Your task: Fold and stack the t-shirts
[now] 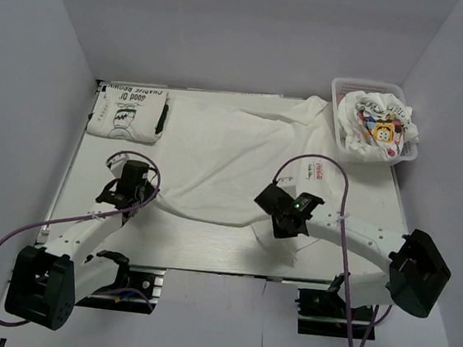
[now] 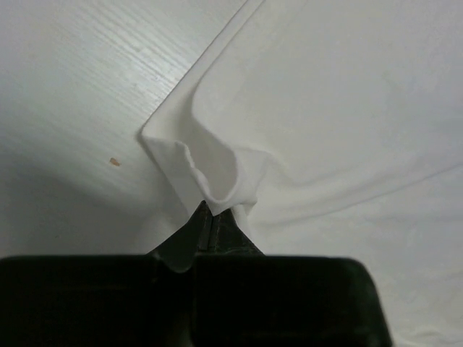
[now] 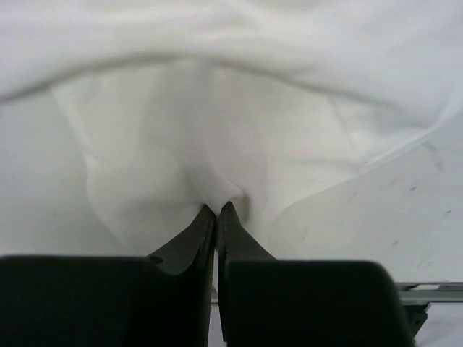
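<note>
Top external: your left gripper (image 1: 126,198) is pinched tight on the near-left corner of the spread shirt (image 1: 217,151). Your right gripper (image 1: 281,220) is clamped on its near-right edge, cloth bunched at the tips. The shirt lies mid-table (image 1: 199,249), red logo (image 1: 315,171) by the right arm. A folded shirt (image 1: 128,113) sits far left. The basket (image 1: 338,89), far right, holds a crumpled cartoon shirt (image 1: 379,127).

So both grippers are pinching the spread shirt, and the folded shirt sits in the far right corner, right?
Not quite: the top view shows the folded shirt in the far left corner. The left gripper and right gripper are indeed both pinching the spread shirt.
</note>
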Tool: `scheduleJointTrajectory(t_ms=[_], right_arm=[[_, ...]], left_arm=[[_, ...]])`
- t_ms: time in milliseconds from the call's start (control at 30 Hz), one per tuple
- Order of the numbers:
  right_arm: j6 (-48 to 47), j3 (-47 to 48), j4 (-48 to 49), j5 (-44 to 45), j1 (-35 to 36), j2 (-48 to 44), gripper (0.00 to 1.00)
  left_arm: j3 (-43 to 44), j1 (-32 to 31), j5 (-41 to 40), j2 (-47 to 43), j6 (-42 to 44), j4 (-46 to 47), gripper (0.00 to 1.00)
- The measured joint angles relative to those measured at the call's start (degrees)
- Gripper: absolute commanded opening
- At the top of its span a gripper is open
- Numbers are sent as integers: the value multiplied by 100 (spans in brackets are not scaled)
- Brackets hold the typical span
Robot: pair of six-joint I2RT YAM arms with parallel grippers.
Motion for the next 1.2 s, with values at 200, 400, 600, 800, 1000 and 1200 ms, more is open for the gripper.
scheduleJointTrajectory(t_ms=[200,400,600,800,1000,1200], right_arm=[[-686,584,201,229,-960,297,0],[-1453,1478,385,31,-1720,804,0],[-1982,2249,544,-76,-2312,1554,0],[-2343,3016,614,48,-2774,2201,0],[-2776,3967,702,74,-3106,3163,3],[-2990,4981,732,197,-3318,4203,43]], left_arm=[[590,0,-13,581,70,243,0],[1414,0,-190,1539,129,450,0],[2299,0,-448,2518,216,590,0],[3228,0,-680,3539,313,647,0],[4162,0,-1054,4555,385,435,4],[5372,28,-1182,5466,459,-173,100]])
